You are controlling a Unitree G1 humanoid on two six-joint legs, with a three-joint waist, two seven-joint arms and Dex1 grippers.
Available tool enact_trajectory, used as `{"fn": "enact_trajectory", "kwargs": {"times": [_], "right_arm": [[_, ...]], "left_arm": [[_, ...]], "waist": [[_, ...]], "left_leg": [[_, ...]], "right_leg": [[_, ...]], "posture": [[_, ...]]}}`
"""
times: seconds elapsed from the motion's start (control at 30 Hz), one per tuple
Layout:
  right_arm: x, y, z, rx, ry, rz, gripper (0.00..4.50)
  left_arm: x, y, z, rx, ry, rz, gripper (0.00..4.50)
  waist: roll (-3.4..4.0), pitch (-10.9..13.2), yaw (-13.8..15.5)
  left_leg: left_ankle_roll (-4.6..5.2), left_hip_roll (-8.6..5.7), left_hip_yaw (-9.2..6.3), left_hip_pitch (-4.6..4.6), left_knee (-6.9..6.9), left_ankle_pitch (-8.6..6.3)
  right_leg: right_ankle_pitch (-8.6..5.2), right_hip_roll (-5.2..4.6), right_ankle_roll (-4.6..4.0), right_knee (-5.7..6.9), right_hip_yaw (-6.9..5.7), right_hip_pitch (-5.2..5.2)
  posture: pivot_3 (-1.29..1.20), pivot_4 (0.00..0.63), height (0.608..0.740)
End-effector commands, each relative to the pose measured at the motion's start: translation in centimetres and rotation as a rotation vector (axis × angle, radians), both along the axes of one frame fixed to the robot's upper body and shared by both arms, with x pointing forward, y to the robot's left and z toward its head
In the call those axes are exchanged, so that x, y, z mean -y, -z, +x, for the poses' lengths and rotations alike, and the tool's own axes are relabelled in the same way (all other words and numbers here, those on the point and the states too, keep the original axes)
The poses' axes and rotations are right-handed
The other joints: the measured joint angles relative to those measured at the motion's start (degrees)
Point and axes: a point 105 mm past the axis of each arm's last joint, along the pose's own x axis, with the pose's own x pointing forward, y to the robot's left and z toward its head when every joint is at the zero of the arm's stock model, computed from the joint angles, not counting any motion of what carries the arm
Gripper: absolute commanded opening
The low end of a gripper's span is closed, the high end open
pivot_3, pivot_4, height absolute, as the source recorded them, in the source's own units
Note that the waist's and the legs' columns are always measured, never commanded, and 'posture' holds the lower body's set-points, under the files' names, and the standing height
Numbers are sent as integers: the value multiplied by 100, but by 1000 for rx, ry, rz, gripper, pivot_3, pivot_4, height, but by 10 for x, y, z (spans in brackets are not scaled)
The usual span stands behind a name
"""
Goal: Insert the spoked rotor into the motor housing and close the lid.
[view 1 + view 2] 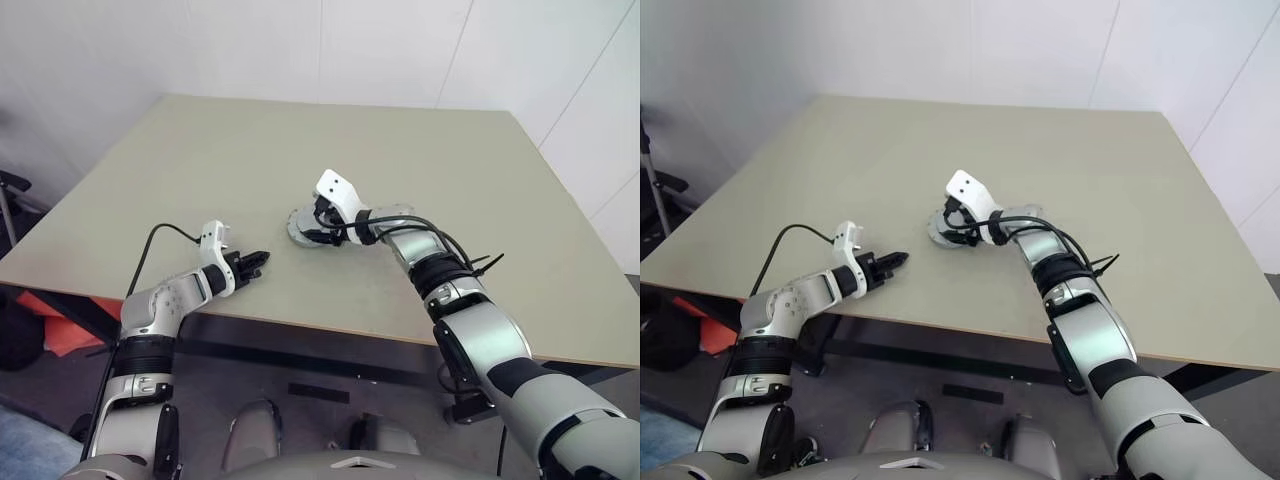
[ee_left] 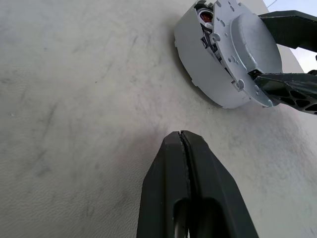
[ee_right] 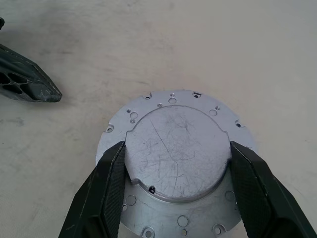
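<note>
Lid [image 3: 174,153] sits tilted on the motor housing [image 2: 198,59] mid-table [image 1: 200,160], right gripper [image 3: 176,193] clamps the lid's raised centre between its fingers, left gripper [image 2: 184,148] closed and empty, near the housing.

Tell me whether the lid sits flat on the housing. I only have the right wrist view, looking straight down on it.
Observer: No. In the left wrist view the lid is tilted on the motor housing, with a gap open on one side.
Operator: What shows through the gap?
Observer: Copper-brown windings. I cannot make out anything more inside.
Operator: And the dark tip at the edge of my view?
Observer: That is the left gripper, jaws shut and empty. It is to the housing's left, apart from it, near the front edge of the table.
</note>
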Motion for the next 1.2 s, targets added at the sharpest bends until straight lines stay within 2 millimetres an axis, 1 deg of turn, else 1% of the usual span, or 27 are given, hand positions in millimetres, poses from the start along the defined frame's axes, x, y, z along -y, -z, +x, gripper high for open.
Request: {"fn": "enact_trajectory", "kwargs": {"times": [0.03,0.27,0.5,0.67,0.87,1.0,1.07,1.13,1.2], "right_arm": [[-3,-4,0,28,-27,-9,3089],[-4,-9,0,108,-72,-67,3089],[-7,-8,-8,80,-142,-27,3089],[-4,-8,-4,51,-104,-6,3089],[2,-10,4,32,-12,9,3089],[3,-18,12,28,67,46,3089],[0,-23,14,22,98,77,3089],[-14,-29,5,15,34,148,3089],[-24,-32,-4,26,-41,187,3089]], "left_arm": [[-1,-12,2,54,-7,1,0],[-1,-11,1,53,-6,3,0],[1,-9,1,53,-2,5,0],[2,-9,1,54,1,6,0],[3,-9,0,54,2,6,0],[3,-9,0,54,3,5,0],[3,-9,0,54,4,5,0],[3,-9,0,54,4,6,0],[4,-9,0,54,6,7,0]], "waist": [[0,0,0],[0,0,-2],[0,0,-2],[0,0,-3],[0,0,-4],[0,0,2],[0,0,7],[0,0,12],[-2,0,6]], "left_leg": [[0,0,0,0,0,0],[0,0,0,0,0,0],[0,0,0,0,0,0],[1,0,0,0,0,-1],[1,0,0,1,0,0],[0,0,0,2,1,0],[-1,0,0,2,1,1],[-1,0,0,2,1,1],[-1,0,0,1,1,1]], "right_leg": [[0,0,0,0,0,0],[0,0,0,0,0,0],[0,0,0,0,0,0],[0,0,0,0,0,0],[0,0,0,0,0,1],[0,0,0,3,0,1],[0,0,0,3,0,2],[0,0,0,3,0,4],[0,0,0,1,0,4]], "posture": [[0,0,740],[0,0,740],[0,0,740],[0,0,740],[0,0,740],[0,0,740],[0,0,740],[0,0,740],[0,0,740]]}}
